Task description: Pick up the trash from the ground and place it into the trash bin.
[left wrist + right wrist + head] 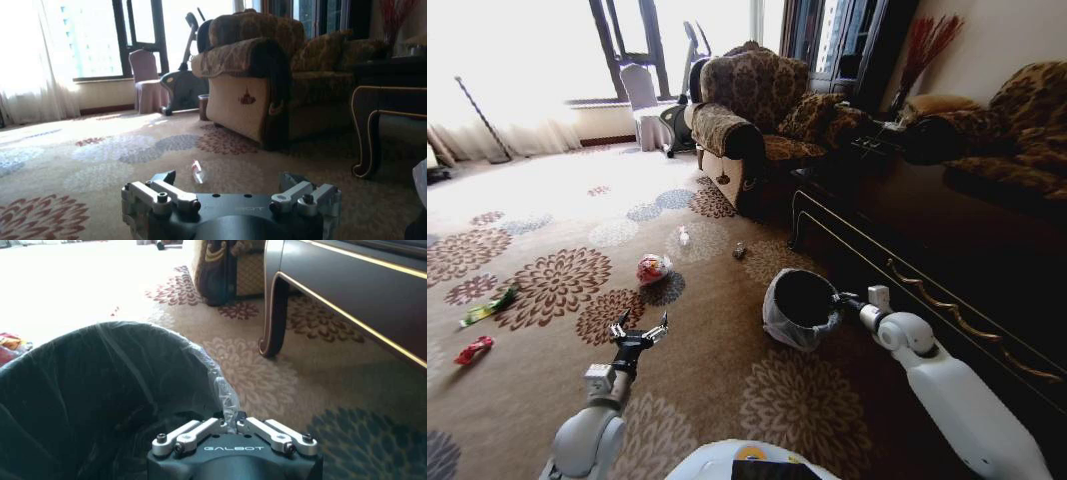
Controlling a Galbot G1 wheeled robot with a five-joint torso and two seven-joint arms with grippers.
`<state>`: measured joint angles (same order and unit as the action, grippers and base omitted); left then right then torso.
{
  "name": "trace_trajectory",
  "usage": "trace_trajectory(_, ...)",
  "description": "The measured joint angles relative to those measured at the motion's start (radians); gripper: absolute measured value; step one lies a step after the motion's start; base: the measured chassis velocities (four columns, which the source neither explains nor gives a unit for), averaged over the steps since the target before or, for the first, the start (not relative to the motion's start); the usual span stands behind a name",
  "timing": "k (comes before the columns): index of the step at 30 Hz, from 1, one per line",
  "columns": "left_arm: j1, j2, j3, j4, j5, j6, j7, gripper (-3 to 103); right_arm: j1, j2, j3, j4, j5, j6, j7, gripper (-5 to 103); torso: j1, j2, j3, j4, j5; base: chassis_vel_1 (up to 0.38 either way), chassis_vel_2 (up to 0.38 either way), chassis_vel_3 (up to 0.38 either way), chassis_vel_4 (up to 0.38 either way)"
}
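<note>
Gripping trash bin (pixel 799 310) by its rim, right gripper (pixel 836 300) clamped on the plastic-lined edge, bin tilted on carpet (pixel 727 390) beside dark table (pixel 907 230). Left gripper (pixel 638 336) spread wide, empty, high over carpet. Crumpled red-pink wrapper (pixel 653 268) ahead of it, apart. Green bit (pixel 487 306) and red bit (pixel 474 349) far left. Small white piece (pixel 683 236) and brown item (pixel 739 250) farther off.

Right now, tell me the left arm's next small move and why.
Probably ease the left gripper forward toward the crumpled red-pink wrapper. Its jaws stand open and empty over the carpet, and that wrapper lies just ahead, the nearest litter. The right gripper is shut on the rim of the trash bin, holding it beside the wrapper, so a drop would be short.
</note>
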<state>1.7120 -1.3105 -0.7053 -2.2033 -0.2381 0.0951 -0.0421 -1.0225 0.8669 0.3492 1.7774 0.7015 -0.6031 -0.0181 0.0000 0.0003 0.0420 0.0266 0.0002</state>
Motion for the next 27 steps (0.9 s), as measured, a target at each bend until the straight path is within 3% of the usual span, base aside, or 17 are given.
trace_trajectory(27, -0.005, 0.015, 0.001, 0.035, -0.002, 0.0, 0.005, 100, -0.014, 0.008, 0.004, 0.006, -0.005, -0.001, 0.0, 1, 0.0, 0.0, 0.0, 0.0002, -0.0001, -0.187, 0.231, 0.198, -0.22)
